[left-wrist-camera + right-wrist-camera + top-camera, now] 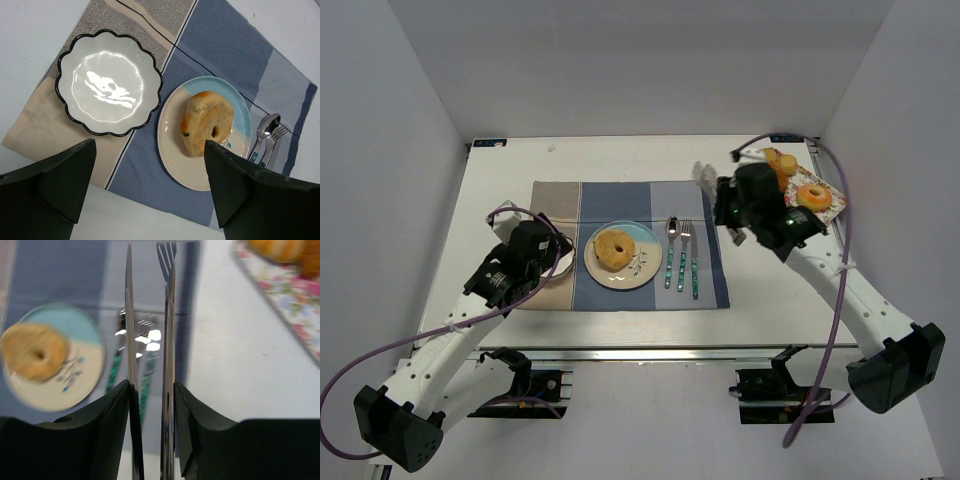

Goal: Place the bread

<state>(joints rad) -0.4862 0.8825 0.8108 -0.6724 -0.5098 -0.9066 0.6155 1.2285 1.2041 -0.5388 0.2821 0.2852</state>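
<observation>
Bagel [614,249] on plate [645,270]; cutlery [681,256] right, bowl [109,82] left; all on placemat [620,196].

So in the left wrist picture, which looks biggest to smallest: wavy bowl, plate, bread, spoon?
White black-rimmed scalloped bowl and round blue-and-cream plate: about alike, can't rank.
Then golden ring-shaped bread.
Smallest: silver spoon, partly hidden.

The left arm [440,340] rises from the near left corner of the table [500,180] and bends over its left side. Its claw [150,145] points down, fingers [60,185] spread wide with nothing between them. The right arm [850,290] extends inward from the near right corner, and its claw [152,385] is pinched narrowly around metal tongs [167,315].
</observation>
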